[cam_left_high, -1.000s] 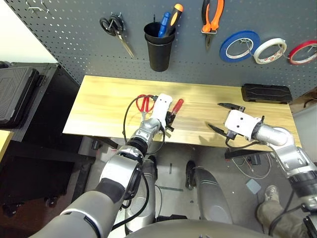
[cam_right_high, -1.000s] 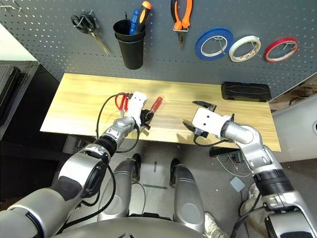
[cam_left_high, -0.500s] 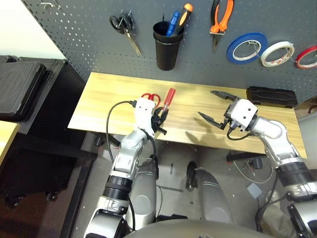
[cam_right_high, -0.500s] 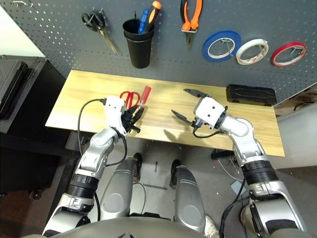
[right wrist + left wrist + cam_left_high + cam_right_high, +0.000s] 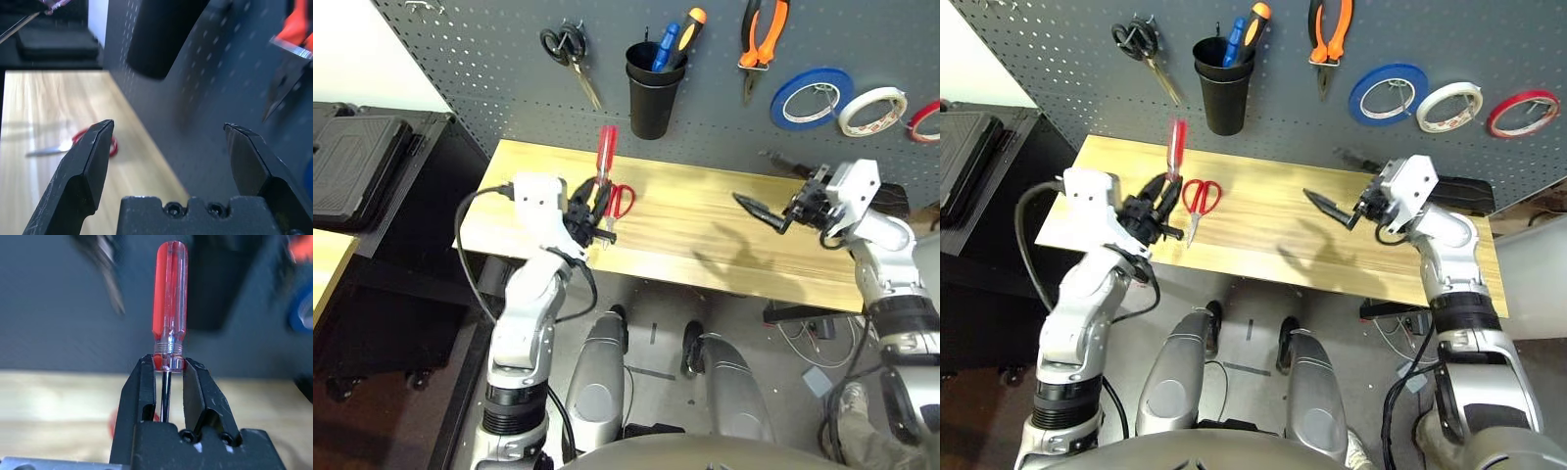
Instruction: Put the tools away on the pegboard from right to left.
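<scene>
Screwdriver (image 5: 169, 298), red-handled, stood upright in the left gripper (image 5: 168, 377), whose jaws were pinching the lower end of its handle, lifted clear of the tabletop (image 5: 705, 230) over its left end. Red-handled scissors (image 5: 617, 204) lay flat on the tabletop just beside that gripper, not yet picked up. On the pegboard (image 5: 489, 59) behind, the orange-and-black-handled pliers (image 5: 762, 34) hung from a hook, with a blue tape roll (image 5: 811, 98), a white tape roll (image 5: 871, 110) and the red tape ring (image 5: 928, 119) in a row to their right; left of the pliers sat the black cup (image 5: 651, 93), already holding two screwdrivers, and further left hung black-handled scissors (image 5: 570, 54). The right gripper (image 5: 773, 196) hovered over the right part of the tabletop with its jaws spread wide and nothing between them. Judging by what already hung, the tape ring and pliers were stowed and the screwdriver was the step in hand. The next move probably called for carrying it up and across to the cup, tipping it shaft-down over the rim, and opening the jaws only once the shaft was inside.
</scene>
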Controlling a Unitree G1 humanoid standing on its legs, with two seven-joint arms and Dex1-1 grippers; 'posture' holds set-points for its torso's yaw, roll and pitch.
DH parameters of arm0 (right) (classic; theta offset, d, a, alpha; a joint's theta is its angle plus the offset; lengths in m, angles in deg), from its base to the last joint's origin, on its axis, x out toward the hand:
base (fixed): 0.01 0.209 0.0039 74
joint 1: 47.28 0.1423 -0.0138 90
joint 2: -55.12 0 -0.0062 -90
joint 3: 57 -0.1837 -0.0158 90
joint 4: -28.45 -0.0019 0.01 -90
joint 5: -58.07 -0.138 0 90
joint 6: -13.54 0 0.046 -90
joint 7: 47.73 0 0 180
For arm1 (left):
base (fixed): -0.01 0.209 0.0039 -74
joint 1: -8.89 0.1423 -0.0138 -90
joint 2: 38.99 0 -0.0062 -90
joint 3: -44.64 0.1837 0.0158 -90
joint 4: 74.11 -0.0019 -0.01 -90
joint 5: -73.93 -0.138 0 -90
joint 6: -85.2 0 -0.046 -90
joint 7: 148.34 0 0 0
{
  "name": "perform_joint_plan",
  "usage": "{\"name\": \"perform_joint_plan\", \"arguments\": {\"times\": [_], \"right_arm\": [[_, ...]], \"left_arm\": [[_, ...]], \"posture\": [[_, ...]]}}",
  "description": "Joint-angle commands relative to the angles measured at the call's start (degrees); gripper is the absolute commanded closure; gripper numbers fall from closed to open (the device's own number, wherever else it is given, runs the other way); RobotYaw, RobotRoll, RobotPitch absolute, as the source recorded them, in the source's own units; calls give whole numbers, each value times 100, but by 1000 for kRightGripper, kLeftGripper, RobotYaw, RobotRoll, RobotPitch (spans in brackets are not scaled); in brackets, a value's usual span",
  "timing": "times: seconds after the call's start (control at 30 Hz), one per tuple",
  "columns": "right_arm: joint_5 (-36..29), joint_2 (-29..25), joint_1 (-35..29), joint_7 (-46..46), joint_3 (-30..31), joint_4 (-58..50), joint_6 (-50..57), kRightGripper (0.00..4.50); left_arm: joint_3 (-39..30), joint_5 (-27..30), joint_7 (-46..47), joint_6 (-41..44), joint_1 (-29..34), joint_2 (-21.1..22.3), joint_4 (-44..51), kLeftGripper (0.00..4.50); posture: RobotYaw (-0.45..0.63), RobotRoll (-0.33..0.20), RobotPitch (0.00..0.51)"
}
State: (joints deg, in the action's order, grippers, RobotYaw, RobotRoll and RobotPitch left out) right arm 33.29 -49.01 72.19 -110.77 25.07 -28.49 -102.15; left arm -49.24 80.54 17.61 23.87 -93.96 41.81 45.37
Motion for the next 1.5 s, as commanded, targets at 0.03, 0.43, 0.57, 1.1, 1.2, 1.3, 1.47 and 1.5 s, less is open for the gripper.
{"name": "perform_joint_plan", "arguments": {"times": [0.03,0.43,0.57,1.1,1.2,1.3,1.47,1.5], "right_arm": [[-342,-157,83,-417,-312,199,196,0],[-1019,-924,336,-1182,-894,-176,1690,0],[-972,-1059,487,-1197,-1013,-78,1837,0],[-951,-833,354,-750,-1059,-752,2084,0],[-955,-831,292,-704,-1072,-870,2134,0],[-937,-789,223,-609,-1059,-1002,2161,0],[-845,-712,188,-443,-1007,-1082,2148,0],[-826,-692,209,-417,-1003,-1076,2132,0]], "left_arm": [[-222,299,117,454,-526,110,318,3686],[-859,945,349,981,-2741,614,-236,3686],[-806,1000,403,664,-3314,508,-809,3686],[-431,994,286,-967,-4843,-304,-3219,3686],[-430,991,293,-1255,-5090,-410,-3628,3686],[-493,1031,298,-1548,-5390,-519,-4123,3686],[-449,951,230,-2022,-5604,-605,-4843,3686],[-433,929,211,-2118,-5627,-624,-4985,3686]], "posture": [[364,0,259],[309,0,251],[287,0,248],[234,0,254],[228,0,253],[222,0,252],[213,0,251],[213,0,251]]}}
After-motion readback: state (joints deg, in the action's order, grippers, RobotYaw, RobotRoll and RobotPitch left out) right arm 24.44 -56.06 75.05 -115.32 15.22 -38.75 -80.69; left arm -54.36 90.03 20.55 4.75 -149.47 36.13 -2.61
